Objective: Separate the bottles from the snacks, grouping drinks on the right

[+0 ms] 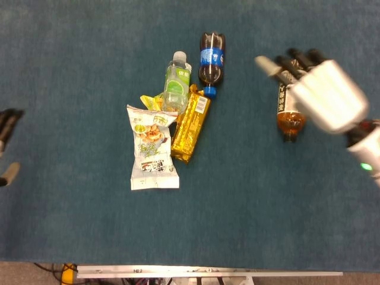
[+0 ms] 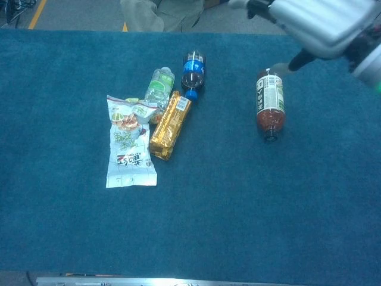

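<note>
Left hand (image 1: pixel 7 142) barely in frame at the left edge, state unreadable. Snack bag (image 1: pixel 152 151) and gold packet (image 1: pixel 191 123) lie touching mid-table, green bottle (image 1: pixel 177 80) and cola bottle (image 1: pixel 211 56) just above. Right hand (image 1: pixel 317 89), fingers spread and empty, hovers over tea bottle (image 2: pixel 269 101).

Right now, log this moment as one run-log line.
right hand: open, above brown tea bottle | left hand: table edge | dark cola bottle, clear green-label bottle: unsorted beside gold snack pack
</note>
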You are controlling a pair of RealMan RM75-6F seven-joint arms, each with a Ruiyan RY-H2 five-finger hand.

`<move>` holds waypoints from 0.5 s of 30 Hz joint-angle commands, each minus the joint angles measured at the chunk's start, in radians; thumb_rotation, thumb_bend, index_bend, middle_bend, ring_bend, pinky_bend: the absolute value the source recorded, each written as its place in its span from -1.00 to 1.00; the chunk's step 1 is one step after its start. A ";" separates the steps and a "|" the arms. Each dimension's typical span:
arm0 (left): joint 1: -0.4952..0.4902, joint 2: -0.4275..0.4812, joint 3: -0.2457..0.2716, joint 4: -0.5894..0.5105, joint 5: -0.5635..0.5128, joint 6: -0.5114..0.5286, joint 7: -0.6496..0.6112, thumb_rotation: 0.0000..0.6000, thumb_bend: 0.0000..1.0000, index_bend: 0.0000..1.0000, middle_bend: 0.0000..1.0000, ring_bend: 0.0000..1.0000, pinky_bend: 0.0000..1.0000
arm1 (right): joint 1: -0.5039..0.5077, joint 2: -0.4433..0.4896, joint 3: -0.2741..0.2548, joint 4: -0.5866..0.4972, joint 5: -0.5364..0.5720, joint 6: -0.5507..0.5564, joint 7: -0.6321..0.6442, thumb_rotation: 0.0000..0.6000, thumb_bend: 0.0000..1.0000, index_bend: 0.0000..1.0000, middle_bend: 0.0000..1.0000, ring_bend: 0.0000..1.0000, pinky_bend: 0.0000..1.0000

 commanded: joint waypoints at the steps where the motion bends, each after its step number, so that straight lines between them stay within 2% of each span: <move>1: -0.081 -0.027 -0.016 0.000 0.044 -0.076 0.001 1.00 -0.41 -1.00 -0.87 -0.81 -0.62 | -0.061 0.064 -0.035 -0.014 -0.051 0.052 0.041 1.00 -1.00 -0.74 -0.36 -0.49 -0.18; 6: -0.177 -0.059 -0.026 0.007 0.086 -0.176 -0.008 1.00 -0.41 -1.00 -1.00 -0.88 -0.64 | -0.114 0.104 -0.054 -0.011 -0.074 0.088 0.067 1.00 -1.00 -0.74 -0.36 -0.49 -0.18; 15: -0.317 -0.128 -0.042 0.027 0.100 -0.317 -0.007 1.00 -0.41 -1.00 -1.00 -0.96 -0.67 | -0.175 0.133 -0.045 0.022 -0.052 0.109 0.110 1.00 -1.00 -0.73 -0.36 -0.49 -0.18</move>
